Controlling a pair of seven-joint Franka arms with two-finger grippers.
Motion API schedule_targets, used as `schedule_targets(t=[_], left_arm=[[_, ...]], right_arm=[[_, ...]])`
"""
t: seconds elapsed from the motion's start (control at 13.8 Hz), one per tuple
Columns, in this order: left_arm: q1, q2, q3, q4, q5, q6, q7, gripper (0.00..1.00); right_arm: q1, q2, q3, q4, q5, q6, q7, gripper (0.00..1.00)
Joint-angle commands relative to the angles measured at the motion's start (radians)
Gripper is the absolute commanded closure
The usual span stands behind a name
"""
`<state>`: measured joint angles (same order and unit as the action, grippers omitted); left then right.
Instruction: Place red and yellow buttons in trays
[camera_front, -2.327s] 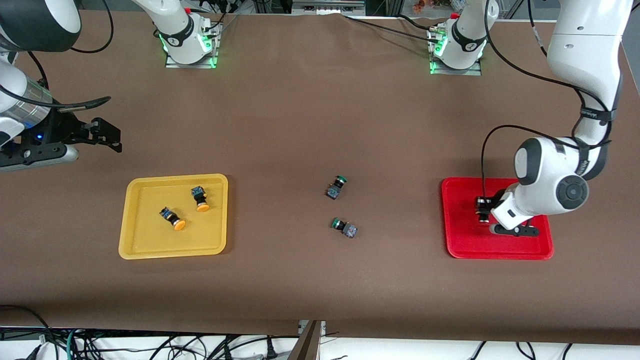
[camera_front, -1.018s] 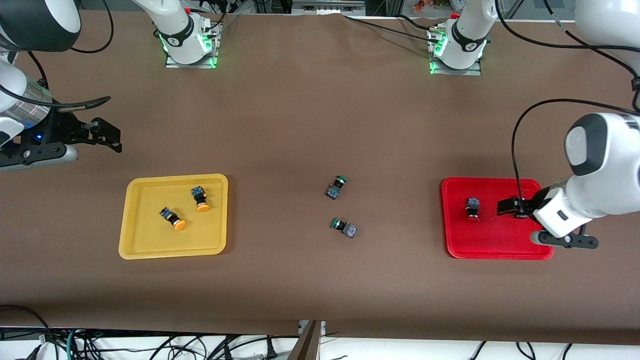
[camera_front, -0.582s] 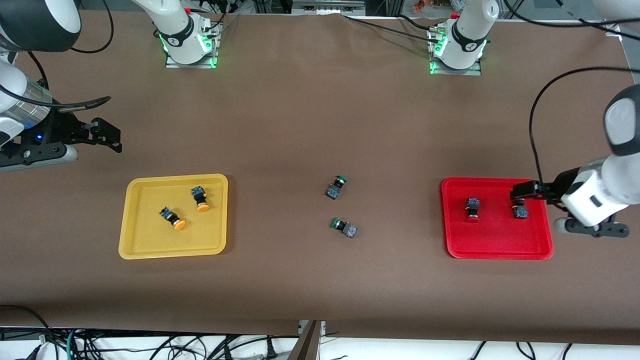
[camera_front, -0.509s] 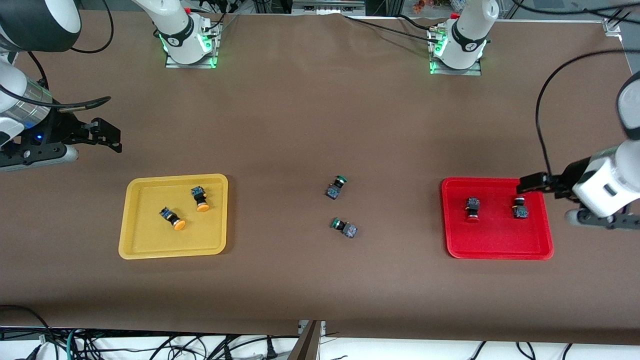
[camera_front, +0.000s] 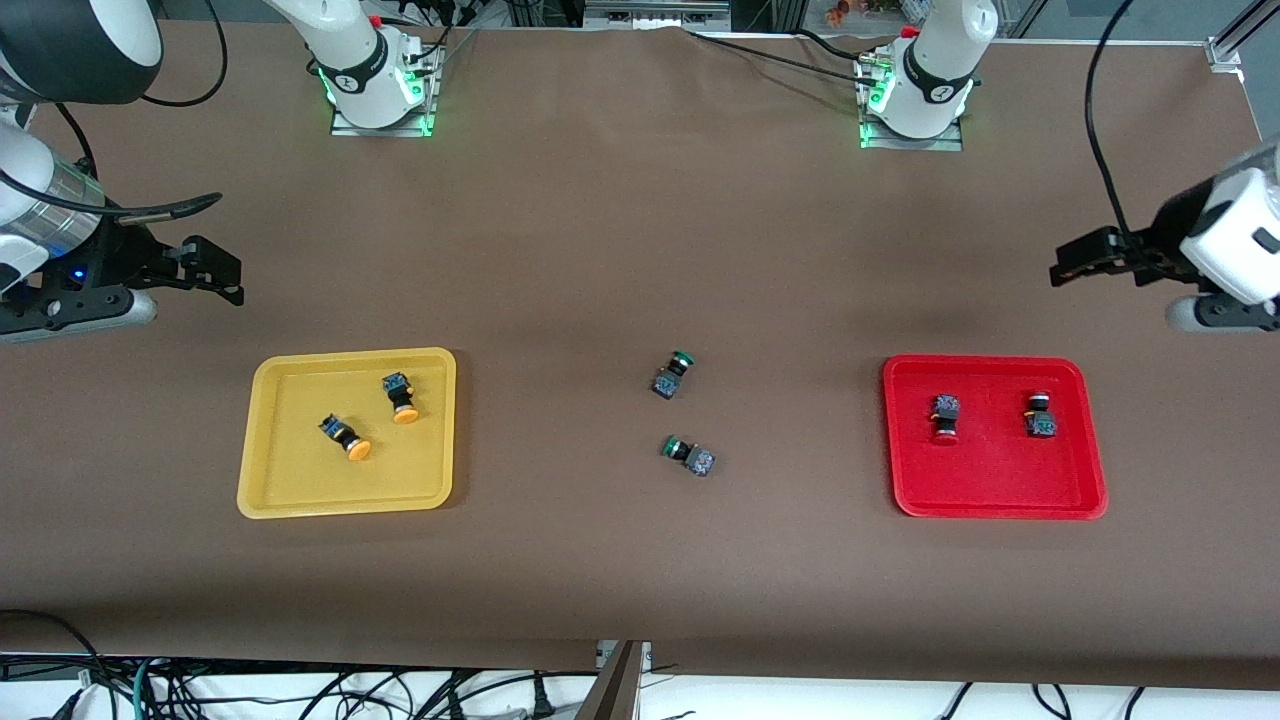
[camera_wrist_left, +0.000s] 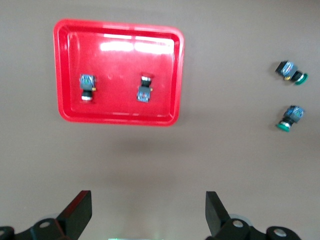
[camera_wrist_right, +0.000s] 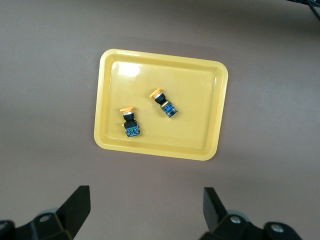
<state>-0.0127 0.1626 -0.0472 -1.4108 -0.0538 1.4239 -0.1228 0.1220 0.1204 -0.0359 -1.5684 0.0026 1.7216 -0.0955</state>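
Both red buttons are parked in the red tray, and the two yellow buttons are sat in the yellow tray. Two green-capped buttons are left on the table between the trays. The left gripper and right gripper are held up with fingers spread apart, nothing gripped, each over bare table by its own tray.

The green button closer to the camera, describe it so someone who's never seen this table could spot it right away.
Between the yellow tray and the red tray, two green-capped buttons lie on the bare brown table. Take the green button closer to the camera. The other green button lies farther from the camera, and every button in the trays has a red or orange cap.
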Motion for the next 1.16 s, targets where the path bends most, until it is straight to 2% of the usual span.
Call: schedule_targets(t=[0.0, 0.36, 0.58, 1.09], left_arm=[[-0.023, -0.049, 0.013, -0.091, 0.034, 0.033, -0.017, 0.0], [-0.013, -0.02, 0.004, -0.086, 0.037, 0.049, -0.009, 0.0], [-0.016, 0.001, 0.004, -0.04, 0.038, 0.047, -0.011, 0.0], [-0.013, 0.006, 0.007, -0.039, 0.051, 0.047, -0.011, 0.0]], right_arm=[[-0.008, 0.008, 0.008, 0.019, 0.002, -0.014, 0.008, 0.0], [-0.008, 0.011, 0.008, 0.021, 0.005, -0.004, 0.01, 0.0], [-0.005, 0.011, 0.008, 0.021, 0.005, -0.004, 0.01, 0.0], [-0.015, 0.016, 0.008, 0.021, 0.005, -0.001, 0.008, 0.0]])
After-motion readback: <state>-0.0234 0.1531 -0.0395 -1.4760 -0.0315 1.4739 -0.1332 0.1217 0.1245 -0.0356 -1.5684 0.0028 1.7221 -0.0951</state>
